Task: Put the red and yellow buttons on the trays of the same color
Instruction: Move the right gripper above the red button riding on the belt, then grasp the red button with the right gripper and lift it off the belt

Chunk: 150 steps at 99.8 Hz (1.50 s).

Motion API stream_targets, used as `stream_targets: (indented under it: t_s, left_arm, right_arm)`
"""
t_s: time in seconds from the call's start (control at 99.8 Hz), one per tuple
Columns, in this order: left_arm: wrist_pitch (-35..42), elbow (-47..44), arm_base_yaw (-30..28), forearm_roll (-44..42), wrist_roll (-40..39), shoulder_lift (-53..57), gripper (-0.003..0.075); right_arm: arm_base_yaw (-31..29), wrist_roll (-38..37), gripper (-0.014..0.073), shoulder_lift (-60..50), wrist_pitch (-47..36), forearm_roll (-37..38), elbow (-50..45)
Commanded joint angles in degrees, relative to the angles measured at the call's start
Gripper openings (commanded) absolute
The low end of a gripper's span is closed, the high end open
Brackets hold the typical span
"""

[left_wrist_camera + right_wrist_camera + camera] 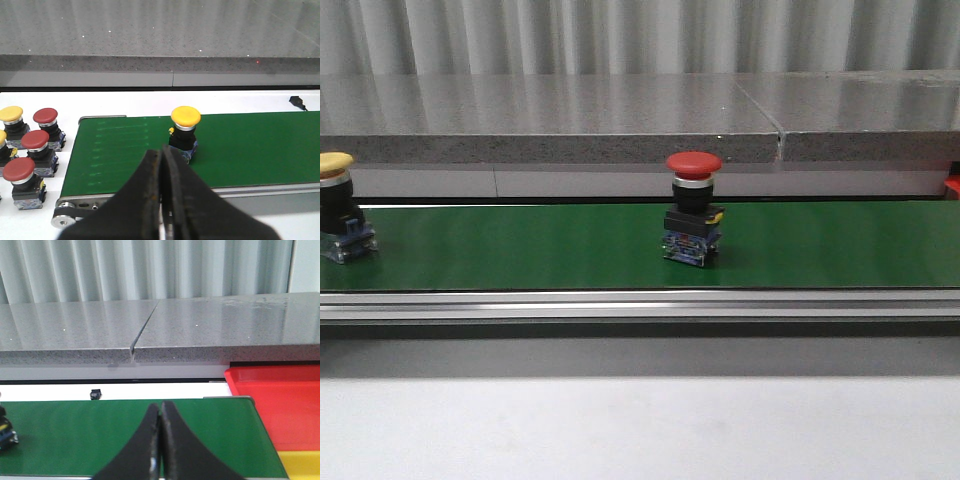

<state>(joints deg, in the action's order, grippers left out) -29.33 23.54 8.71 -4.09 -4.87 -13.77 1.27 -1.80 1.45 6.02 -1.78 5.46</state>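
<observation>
Nearest the lens, L wrist view: left gripper [161, 165], black curved fingers [142, 192] pressed together, tips meeting, nothing pinched; some rusty-brown wear along the inner edges; poised above the near edge of the green conveyor belt [250, 145], apart from the yellow button [185, 131] just beyond the tips. R wrist view: right gripper [160, 415], same black fingers [145, 450] closed tip to tip, empty, touching nothing, over the belt's far-right end.

No brand, label or legible writing anywhere.

Yellow button: domed mushroom cap, silver collar, black body, blue-ish clear contact block; upright on belt near its L end; in front view at far left edge [338, 205], partly cut off. Red button [693, 208]: red mushroom cap, black body w/ small yellow tab, clear-blue base; upright mid-belt, well apart from the yellow one; only a sliver of a button base at the edge of the R wrist view.

Belt: matte green, flat, faint crosswise marks near the L end; aluminium side rail [640, 303] along the near edge; roller end [65, 216] at the L corner. Off the belt's L end, on the white table [125, 102]: cluster of spare buttons [30, 150], red-capped ones plus yellow-capped, all upright. Past the belt's R end: red tray [280, 400], glossy plastic w/ raised rim; yellow tray [300, 465] just beside it, nearer the camera; both w/ no button inside as far as visible. Behind: speckled grey stone ledge [570, 125], seam in it; corrugated metal wall [150, 270].
</observation>
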Motion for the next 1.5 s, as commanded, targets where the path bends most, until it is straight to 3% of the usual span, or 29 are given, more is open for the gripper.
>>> stream_targets:
  t_s: [0.0, 0.361, 0.742, 0.842, 0.912, 1.032, 1.103, 1.363, 1.493]
  left_arm:
    - [4.35, 1.42, 0.48, 0.49, -0.15, -0.54, -0.0021]
    - [4.35, 1.42, 0.48, 0.49, -0.15, -0.54, -0.0021]
    - [4.35, 1.42, 0.48, 0.49, -0.15, -0.54, -0.0021]
    - [4.35, 1.42, 0.48, 0.49, -0.15, -0.54, -0.0021]
    - [4.35, 1.42, 0.48, 0.49, -0.15, -0.54, -0.0021]
    - [4.35, 1.42, 0.48, 0.49, -0.15, -0.54, -0.0021]
    - [4.35, 1.42, 0.48, 0.49, -0.15, -0.54, -0.0021]
    - [4.35, 1.42, 0.48, 0.49, -0.15, -0.54, -0.0021]
    - [4.35, 1.42, 0.48, 0.49, -0.15, -0.54, -0.0021]
  right_arm:
    - [-0.39, -0.19, -0.0081, 4.00, 0.76, -0.52, 6.74]
    - [-0.39, -0.19, -0.0081, 30.18, 28.49, -0.52, 30.38]
    - [-0.39, -0.14, -0.0072, 41.94, 30.43, -1.70, 35.06]
    - [-0.39, -0.14, 0.0029, 42.52, 30.84, -2.33, 35.06]
    - [-0.39, -0.14, 0.0184, 42.81, 30.84, -2.79, 35.06]
    - [-0.39, -0.14, 0.0525, 42.81, 30.93, -3.57, 35.06]
    - [-0.39, 0.63, 0.0638, 42.81, 31.23, -4.86, 35.06]
    - [3.54, 11.27, 0.0638, 47.83, 31.72, -12.35, 35.06]
    - [5.78, 12.80, 0.0638, 52.84, 31.37, -12.62, 35.12]
